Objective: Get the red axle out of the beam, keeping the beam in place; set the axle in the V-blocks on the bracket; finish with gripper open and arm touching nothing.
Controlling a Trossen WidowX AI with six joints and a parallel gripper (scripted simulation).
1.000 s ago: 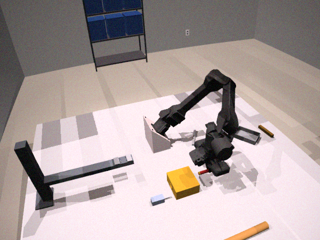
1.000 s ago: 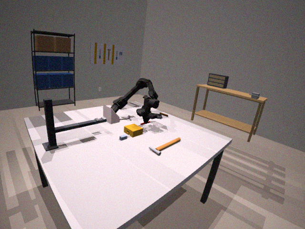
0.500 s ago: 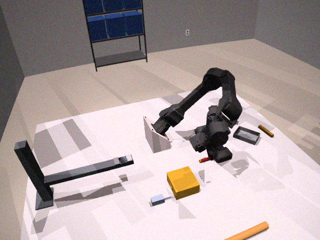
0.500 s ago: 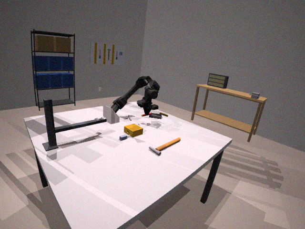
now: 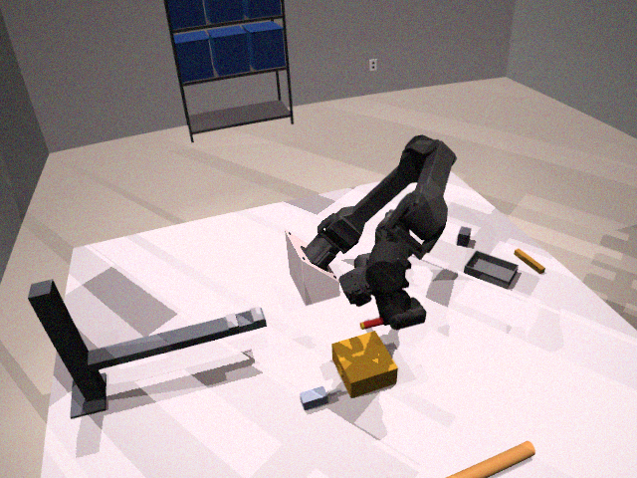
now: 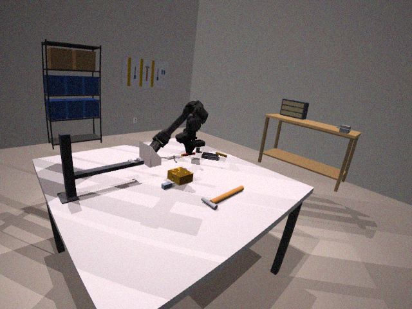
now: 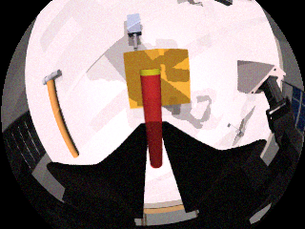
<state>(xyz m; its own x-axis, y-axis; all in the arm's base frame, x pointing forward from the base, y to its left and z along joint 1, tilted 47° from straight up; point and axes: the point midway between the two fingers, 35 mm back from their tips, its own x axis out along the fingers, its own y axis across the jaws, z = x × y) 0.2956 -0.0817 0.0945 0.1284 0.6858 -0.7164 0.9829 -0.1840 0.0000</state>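
Blue bins fill a shelf rack, apparently against grey walls.
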